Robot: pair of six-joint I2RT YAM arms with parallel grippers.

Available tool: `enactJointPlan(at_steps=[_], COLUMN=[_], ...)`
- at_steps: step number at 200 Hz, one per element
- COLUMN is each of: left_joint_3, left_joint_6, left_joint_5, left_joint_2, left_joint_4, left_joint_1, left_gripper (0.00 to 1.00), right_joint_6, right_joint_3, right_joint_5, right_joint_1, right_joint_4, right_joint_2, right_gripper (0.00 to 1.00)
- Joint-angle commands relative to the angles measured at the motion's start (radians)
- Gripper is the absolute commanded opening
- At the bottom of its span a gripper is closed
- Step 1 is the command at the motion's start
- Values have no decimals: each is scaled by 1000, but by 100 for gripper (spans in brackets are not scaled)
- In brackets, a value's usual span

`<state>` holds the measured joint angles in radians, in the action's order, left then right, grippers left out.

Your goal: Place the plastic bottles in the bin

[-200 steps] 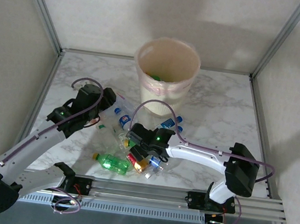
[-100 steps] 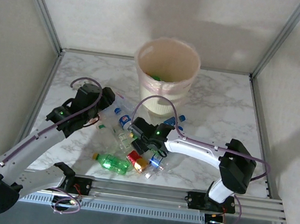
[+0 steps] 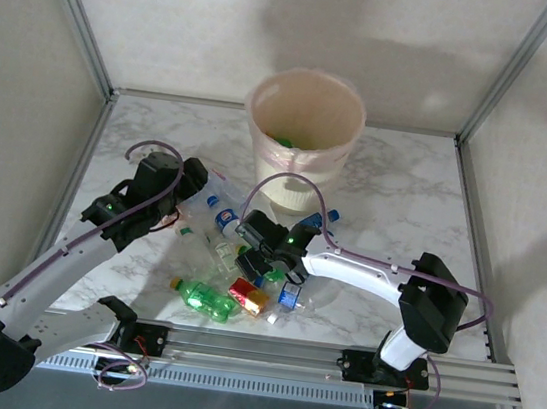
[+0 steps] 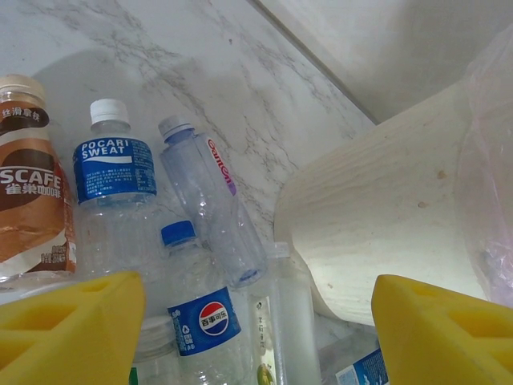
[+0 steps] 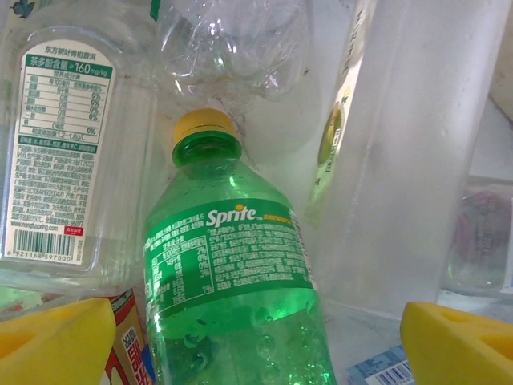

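Creeping closer to the bin (image 3: 290, 175) since a second ago, the right tool (image 3: 254, 252) now hangs over the bottle pile on the marble surface (image 3: 396, 190) just in front of it; the left arm has barely stirred. A few bottles already lie inside the bin. The right arm is the nearer to the pile's middle. Its tool (image 5: 256, 345) is open, pads wide on either side of a green Sprite bottle (image 5: 232, 273) that lies dead ahead, yellow cap pointing away, long axis crossing the line between the pads. Beside it, a clear bottle (image 5: 56, 136) carries a Chinese nutrition panel. The left tool (image 4: 256, 329), also open and empty, looks over bottles marked Pocari Sweat (image 4: 112, 200), Pepsi (image 4: 196, 313) and "SCAFE" (image 4: 28, 200).
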<state>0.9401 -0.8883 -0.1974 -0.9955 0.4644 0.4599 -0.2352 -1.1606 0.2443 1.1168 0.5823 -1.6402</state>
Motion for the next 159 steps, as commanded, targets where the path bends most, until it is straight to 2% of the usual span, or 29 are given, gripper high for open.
enactJointPlan(at_steps=[1,78,159], left_joint_3=[5,-22,-43], left_joint_6=[-15,-25,-32], left_joint_5=[6,13,21], left_joint_2=[17,26,31], left_joint_4=[0,-9,-14], left_joint_1=[-15,-24,-32], left_gripper=[75,75,75], right_joint_6=[-27,-65,-114], right_joint_3=[21,67,115], right_joint_5=[-34,-33,-58], right_joint_1=[-5,-5,5], right_joint_4=[-9,8,7], right_joint_2=[22,85,120], right_gripper=[92,95,94])
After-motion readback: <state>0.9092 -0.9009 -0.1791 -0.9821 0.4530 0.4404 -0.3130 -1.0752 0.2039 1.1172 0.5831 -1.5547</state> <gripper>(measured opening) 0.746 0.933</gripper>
